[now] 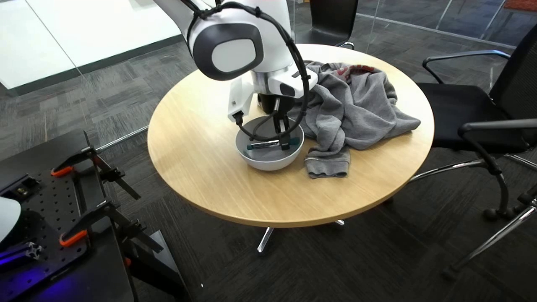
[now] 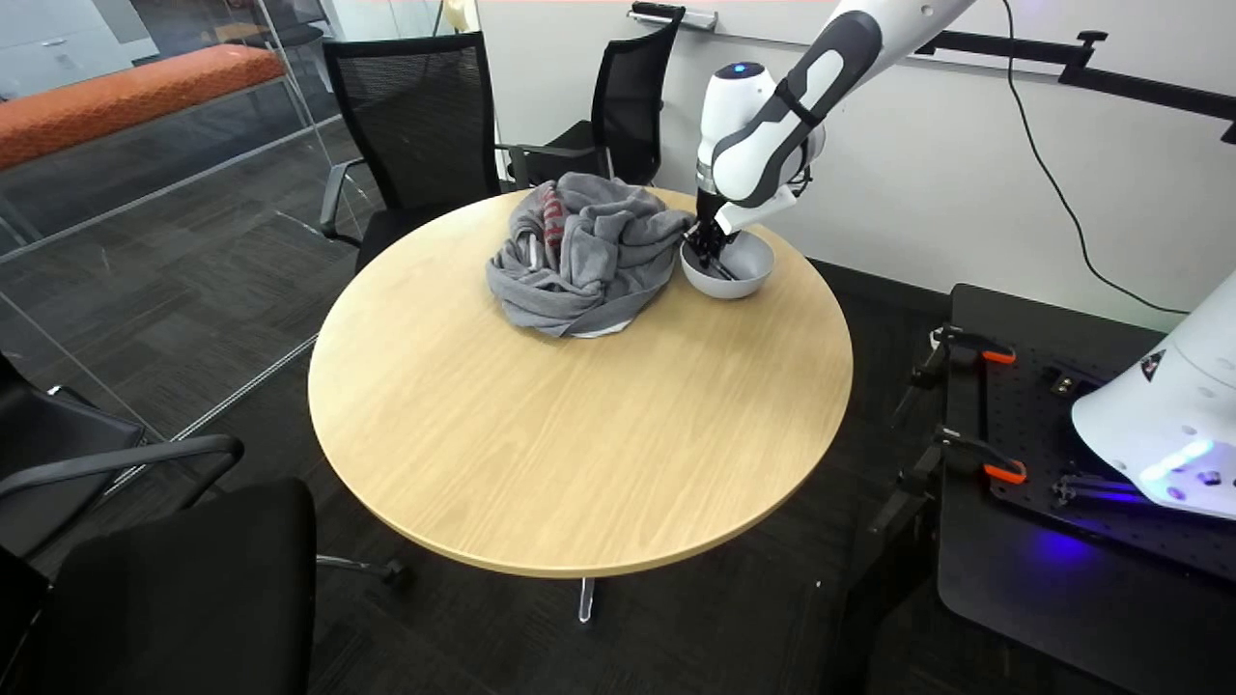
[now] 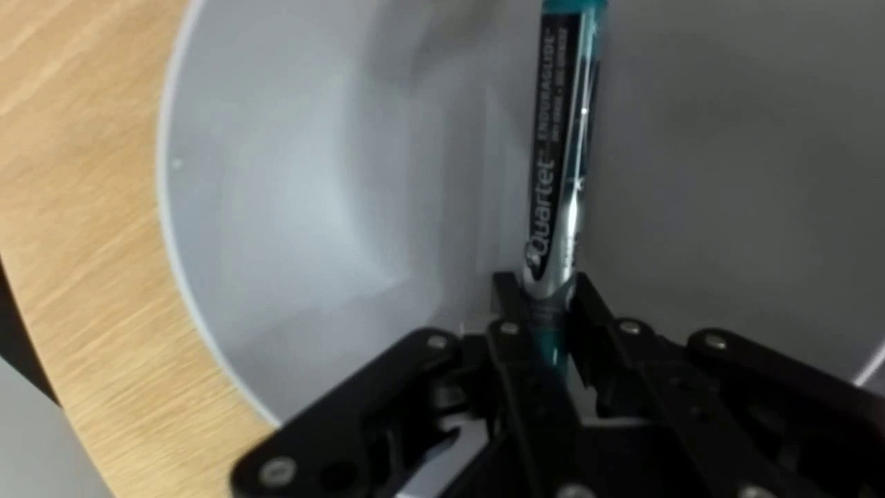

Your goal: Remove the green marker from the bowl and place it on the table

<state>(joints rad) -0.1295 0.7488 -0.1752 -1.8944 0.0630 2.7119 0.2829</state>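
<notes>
Evidently the fingers (image 3: 591,311) are pinching the green Quartet EnduraGlide dry-erase marker (image 3: 556,152) toward one end, most of its labelled barrel jutting out ahead of them. Marker is sitting inside the gray bowl (image 3: 276,173); whether its ends are touching the wall, not able to tell. Judging the step as the lift-out: that off-centre hold is probably leaving the long end prone to pivoting, so a firm pinch and a slow, straight rise are looking best. Sideways travel is best waiting until both ends are clearing the rim; a snagged tip is likely dragging or tipping the bowl.

Close by, a black cable (image 1: 305,86) is hanging in a loop over the bowl in an exterior view: worth watching for catching the rim. Gray sweatshirt (image 1: 356,109) with red print is lying bunched just beside the bowl, one cuff (image 1: 328,167) stretching out; its folds are ruling out that side for set-down. Round wooden tabletop (image 2: 541,444) is offering a better landing away from the sweatshirt, well inside the edge; lowering flat is helping against rolling.

Farther out, orange-tipped clamps (image 1: 74,238) are sitting at the edge of a black stand (image 2: 1004,565), mesh-back armchairs (image 2: 415,125) are standing near the tabletop, none seeming to be interfering.
</notes>
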